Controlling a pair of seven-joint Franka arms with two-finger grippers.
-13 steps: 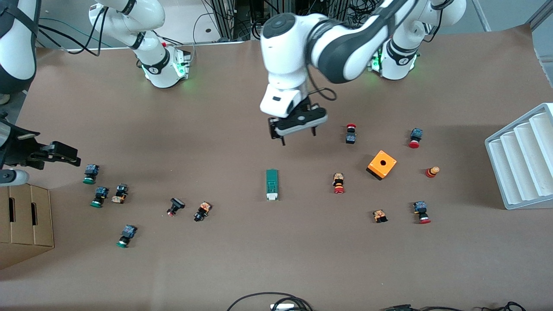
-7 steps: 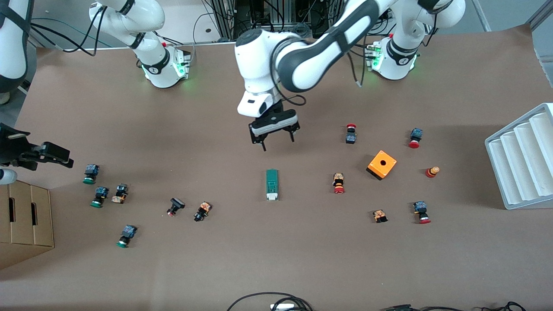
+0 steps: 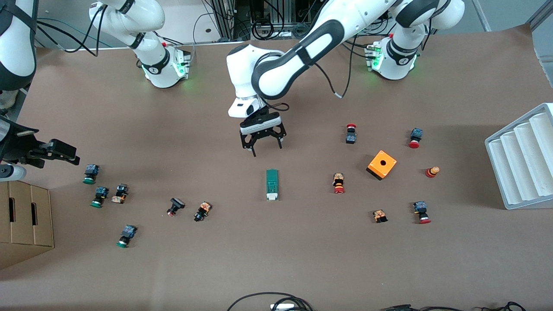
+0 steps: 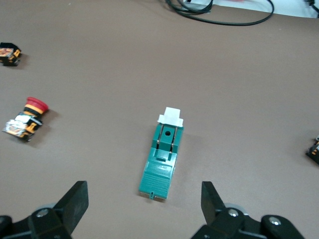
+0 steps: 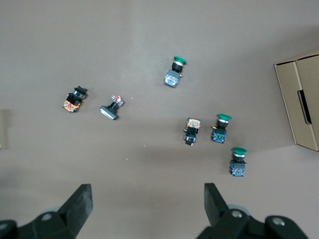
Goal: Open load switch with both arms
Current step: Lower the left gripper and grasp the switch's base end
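The load switch (image 3: 271,185) (image 4: 163,155) is a narrow green block lying flat on the table's middle, untouched. Its white sliding piece (image 3: 271,196) caps the end nearer the front camera, its length running toward the robots' bases.

Green load switch (image 3: 271,183) with white end piece, orange box (image 3: 382,164) with black hole, brown table (image 3: 276,259), white-and-black arms.

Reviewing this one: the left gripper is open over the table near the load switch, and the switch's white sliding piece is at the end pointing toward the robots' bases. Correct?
Not quite. The left gripper is open near the load switch, but the switch's white sliding piece is at the end nearer the front camera, away from the robots' bases. The front view shows it.
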